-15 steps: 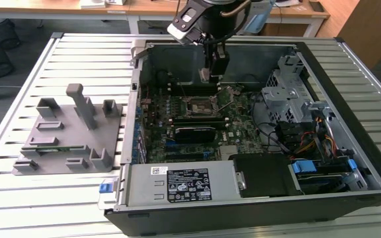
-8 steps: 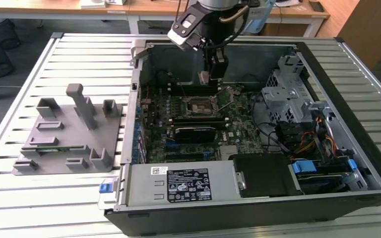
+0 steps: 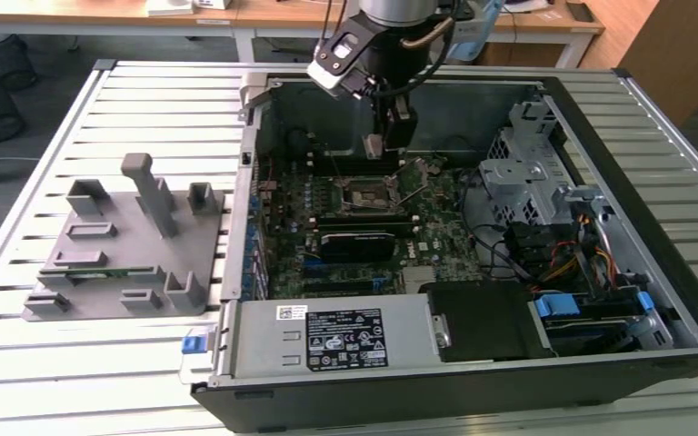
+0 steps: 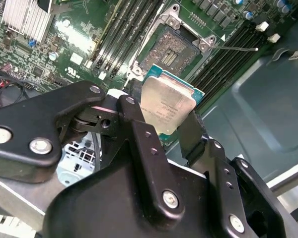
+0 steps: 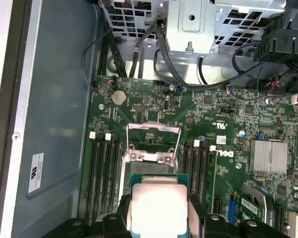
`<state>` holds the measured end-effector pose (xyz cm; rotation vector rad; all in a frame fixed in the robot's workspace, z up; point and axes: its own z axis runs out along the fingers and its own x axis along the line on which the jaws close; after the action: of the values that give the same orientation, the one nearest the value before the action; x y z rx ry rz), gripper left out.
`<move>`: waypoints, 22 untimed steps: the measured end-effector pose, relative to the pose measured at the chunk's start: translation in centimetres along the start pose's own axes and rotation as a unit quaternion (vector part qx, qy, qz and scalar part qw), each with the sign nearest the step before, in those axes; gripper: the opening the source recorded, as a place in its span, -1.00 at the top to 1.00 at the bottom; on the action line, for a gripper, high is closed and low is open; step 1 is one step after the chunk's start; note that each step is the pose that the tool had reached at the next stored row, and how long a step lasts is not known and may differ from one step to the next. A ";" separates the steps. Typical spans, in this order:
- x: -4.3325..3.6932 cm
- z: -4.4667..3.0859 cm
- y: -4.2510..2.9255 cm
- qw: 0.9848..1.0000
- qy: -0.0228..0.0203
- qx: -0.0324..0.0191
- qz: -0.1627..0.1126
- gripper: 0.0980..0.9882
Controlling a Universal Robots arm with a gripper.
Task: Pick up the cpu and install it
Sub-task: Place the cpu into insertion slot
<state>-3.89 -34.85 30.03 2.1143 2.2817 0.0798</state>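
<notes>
- Now the cpu (image 4: pixel 166 101) is gripped by its edges in the closed tool (image 4: pixel 161 119), above the motherboard (image 5: pixel 228 124).
- Transfer to the nearby open socket (image 4: pixel 171 47) is judged in hand.
- Square alignment is judged needed for seating.

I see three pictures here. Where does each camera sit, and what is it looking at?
Exterior view: off the arm, looking down into the open computer case; the arm reaches in from above.
First wrist view: on the arm, facing the motherboard; the end effector shows, shut on the cpu.
Second wrist view: on the arm, at a slant; the end effector's black links show in front.
Both wrist views share the cpu held near the open socket.
</notes>
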 end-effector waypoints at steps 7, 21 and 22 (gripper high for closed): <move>-0.01 0.60 -0.03 1.000 0.000 -0.002 0.000 0.02; 0.33 2.53 -0.51 1.000 -0.001 -0.003 0.012 0.02; 0.38 2.71 -0.57 1.000 -0.001 -0.003 0.013 0.02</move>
<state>-4.33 -34.47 27.29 2.1421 2.2498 0.0849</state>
